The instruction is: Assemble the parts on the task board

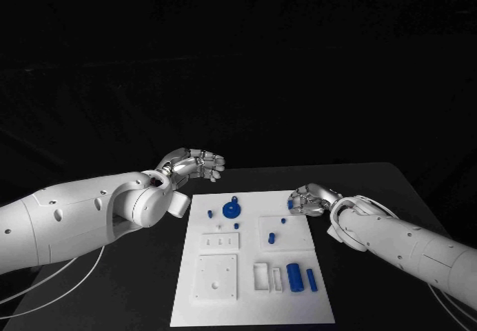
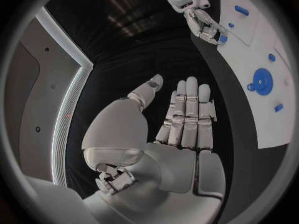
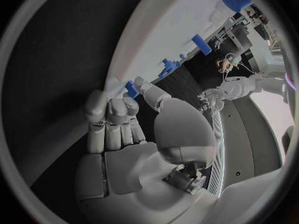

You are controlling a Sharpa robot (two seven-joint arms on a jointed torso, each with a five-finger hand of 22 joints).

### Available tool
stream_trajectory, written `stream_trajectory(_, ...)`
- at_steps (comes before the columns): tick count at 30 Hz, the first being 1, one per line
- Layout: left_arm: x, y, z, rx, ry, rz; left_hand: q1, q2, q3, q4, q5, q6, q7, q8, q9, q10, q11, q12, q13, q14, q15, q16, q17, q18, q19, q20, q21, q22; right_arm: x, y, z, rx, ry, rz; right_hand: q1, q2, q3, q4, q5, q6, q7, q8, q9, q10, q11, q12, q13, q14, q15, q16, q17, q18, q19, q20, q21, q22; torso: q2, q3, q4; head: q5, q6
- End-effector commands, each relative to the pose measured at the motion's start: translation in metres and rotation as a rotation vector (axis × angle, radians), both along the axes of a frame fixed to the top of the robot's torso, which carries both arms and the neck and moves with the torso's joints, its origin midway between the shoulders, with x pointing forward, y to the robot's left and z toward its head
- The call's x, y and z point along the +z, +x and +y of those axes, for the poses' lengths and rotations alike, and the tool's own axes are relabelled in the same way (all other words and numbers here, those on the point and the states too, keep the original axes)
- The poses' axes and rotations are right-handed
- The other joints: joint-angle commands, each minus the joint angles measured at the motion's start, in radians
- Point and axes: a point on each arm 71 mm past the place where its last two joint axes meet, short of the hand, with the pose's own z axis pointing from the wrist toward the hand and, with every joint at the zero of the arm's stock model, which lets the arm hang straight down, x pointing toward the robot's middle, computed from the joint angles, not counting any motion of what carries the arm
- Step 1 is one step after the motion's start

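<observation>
Nearest us on the board [image 1: 249,303], big blue cylinder [image 1: 294,276] and slim peg [image 1: 311,279] lie loose. Further up, our right robot hand [image 1: 310,201] pinches a small blue part [image 3: 131,88] at the board's edge; a thin grip, we reckon it could slip. Farthest, left robot hand [image 1: 194,164] hovers over the counter [image 1: 378,179], fingers apart, holding nothing.

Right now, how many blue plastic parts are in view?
8: a round blue disc, three small blue pegs nearby, a blue pin mid-board, two blue cylinders near right, one blue piece at the right hand's fingertips. Others may be hidden.
</observation>
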Motion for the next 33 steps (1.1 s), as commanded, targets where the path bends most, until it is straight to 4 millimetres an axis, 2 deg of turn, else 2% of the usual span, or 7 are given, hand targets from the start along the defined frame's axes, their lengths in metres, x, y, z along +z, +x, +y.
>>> stream_trajectory(1, 0.0015, -0.0005, -0.0018, -0.015, -0.002, -0.008, -0.009, -0.004, 0.006, -0.003, -0.005, 0.001, 0.001, -0.005, 0.002, 0.003, 0.000, -0.005, 0.001, 0.001, 0.005, -0.006, 0.001, 0.020, -0.007, -0.002, 0.004, 0.017, -0.0005, -0.0002, 0.0014, 0.011, 0.004, 0.004, -0.005, 0.008, 0.019, 0.001, -0.017, 0.037, 0.022, -0.003, -0.001, -0.005, -0.001, 0.001, -0.001, 0.005, -0.001, -0.007, 0.002, 0.118, 0.001, 0.003, 0.007, 0.015, 0.000, 0.0002, 0.0000, 0.001, -0.001)
stream_trajectory(7, 0.0017, -0.0009, -0.0020, -0.016, -0.002, -0.008, -0.009, -0.004, 0.006, -0.003, -0.005, 0.001, 0.001, -0.005, 0.002, 0.004, 0.000, -0.005, 0.001, 0.002, 0.005, -0.006, 0.001, 0.020, -0.007, -0.002, 0.004, 0.017, -0.0006, 0.0000, 0.0021, 0.010, 0.004, 0.004, -0.012, 0.010, 0.051, 0.003, -0.031, 0.064, 0.023, 0.009, 0.003, -0.004, 0.000, 0.002, -0.002, 0.006, 0.000, -0.008, 0.004, 0.118, 0.003, 0.003, 0.008, 0.015, 0.000, 0.0005, -0.0003, 0.001, -0.002)
stream_trajectory(14, 0.0017, -0.0008, -0.0021, -0.017, -0.001, -0.007, -0.009, -0.004, 0.006, -0.002, -0.005, 0.001, 0.001, -0.005, 0.002, 0.004, 0.000, -0.005, 0.001, 0.002, 0.005, -0.006, 0.002, 0.020, -0.007, -0.002, 0.004, 0.017, -0.0006, 0.0003, 0.0048, 0.008, 0.005, 0.003, -0.029, 0.007, 0.058, 0.005, -0.039, 0.082, 0.025, 0.016, 0.006, -0.005, 0.002, 0.001, -0.002, 0.007, 0.002, -0.008, 0.005, 0.118, 0.004, 0.002, 0.009, 0.015, 0.000, 0.0012, 0.0000, 0.001, -0.002)
stream_trajectory(33, 0.0005, 0.0023, -0.0067, -0.022, 0.006, -0.008, -0.009, -0.005, 0.007, -0.003, -0.006, -0.001, 0.002, -0.006, 0.002, 0.002, 0.000, -0.007, 0.001, 0.001, 0.005, -0.007, 0.002, 0.020, -0.008, -0.002, 0.005, 0.017, -0.0002, 0.0008, 0.0024, -0.025, -0.007, -0.005, -0.042, 0.014, 0.087, 0.008, -0.042, 0.138, 0.005, 0.044, 0.025, -0.004, -0.017, -0.001, -0.006, 0.007, -0.016, -0.014, 0.008, 0.118, 0.005, -0.001, 0.007, 0.013, 0.002, 0.0006, -0.0020, -0.001, -0.003)
